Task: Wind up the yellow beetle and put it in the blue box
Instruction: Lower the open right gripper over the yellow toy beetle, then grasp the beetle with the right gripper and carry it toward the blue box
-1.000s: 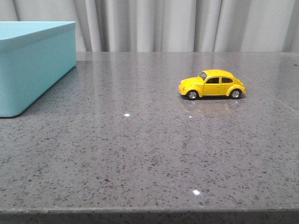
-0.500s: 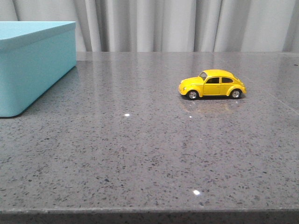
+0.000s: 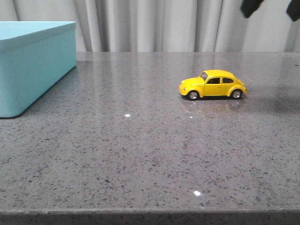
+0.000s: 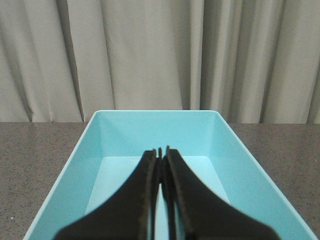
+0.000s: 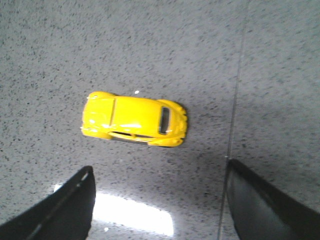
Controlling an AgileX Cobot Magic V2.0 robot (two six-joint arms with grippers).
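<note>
- The beetle [image 3: 213, 84] sits on all four wheels right of centre on the counter [image 3: 140, 150], well apart from the box [image 3: 35, 65] at upper left.
- The right claw [image 5: 160, 200] hangs above the car, fingers spread wide, holding nothing.
- The left claw [image 4: 161, 165] hovers over the empty box, fingers pressed together, empty.
- Step in hand, as I judge: the approach for the first grasp.
- Next: lower the right claw, straddle the car's body, close gently.

In the front view the blue box [image 3: 33, 65] is cut off at the left edge, and only two dark tips of the right end effector [image 3: 269, 8] are seen at the top edge. In the left wrist view part of the box floor is hidden behind the left end effector [image 4: 161, 155].
</note>
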